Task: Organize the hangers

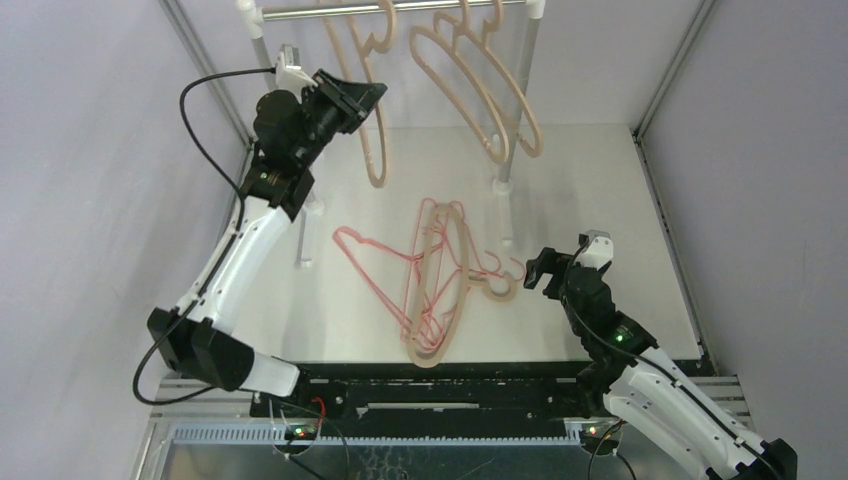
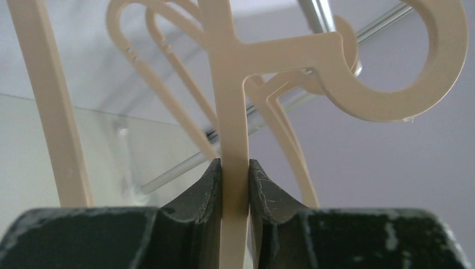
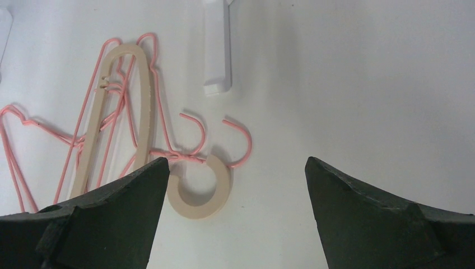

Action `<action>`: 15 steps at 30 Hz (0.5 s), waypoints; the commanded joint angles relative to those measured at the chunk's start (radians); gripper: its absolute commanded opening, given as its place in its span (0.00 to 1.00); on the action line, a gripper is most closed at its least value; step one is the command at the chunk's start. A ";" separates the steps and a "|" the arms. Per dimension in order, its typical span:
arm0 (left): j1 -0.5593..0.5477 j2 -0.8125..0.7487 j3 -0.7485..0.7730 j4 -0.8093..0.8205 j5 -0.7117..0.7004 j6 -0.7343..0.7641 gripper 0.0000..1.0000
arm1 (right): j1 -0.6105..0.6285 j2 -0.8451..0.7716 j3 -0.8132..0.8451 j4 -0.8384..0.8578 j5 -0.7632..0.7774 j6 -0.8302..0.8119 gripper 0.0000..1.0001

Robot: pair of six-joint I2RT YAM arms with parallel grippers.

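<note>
Thick beige triangular hangers hang on the silver metal rail at the back; another lies mid-table tangled with thin pink wire hangers, open tabletop to their right. Left claw, nearly closed, pinches one hanging hanger's stem; right claw gapes wide, empty, over the pile's hooks.

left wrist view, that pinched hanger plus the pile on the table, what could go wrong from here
1. The left gripper pinches the held beige hanger on its thin stem, hook close to the rail; released unseated, it could drop or knock the hung hangers.
2. The pink wire hangers lie tangled under the table's beige hanger near the open right gripper; lifting one may drag the rest.
</note>
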 commanded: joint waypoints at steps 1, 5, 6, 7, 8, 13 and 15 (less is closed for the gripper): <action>0.030 0.079 0.098 0.175 0.105 -0.159 0.00 | -0.002 0.002 0.046 0.019 0.008 -0.016 1.00; 0.039 0.157 0.137 0.282 0.142 -0.279 0.00 | -0.002 0.005 0.045 0.010 0.012 -0.008 1.00; 0.039 0.176 0.153 0.285 0.147 -0.297 0.00 | -0.002 0.006 0.045 0.007 0.014 -0.006 1.00; 0.039 0.194 0.162 0.287 0.149 -0.313 0.00 | -0.002 0.008 0.047 0.006 0.016 -0.003 1.00; 0.040 0.206 0.166 0.289 0.150 -0.325 0.00 | -0.002 0.009 0.047 0.004 0.017 -0.003 1.00; 0.038 0.237 0.142 0.309 0.136 -0.371 0.01 | -0.003 0.018 0.045 0.001 0.025 0.002 1.00; 0.037 0.258 0.153 0.310 0.139 -0.388 0.03 | -0.003 0.022 0.044 0.002 0.026 0.003 1.00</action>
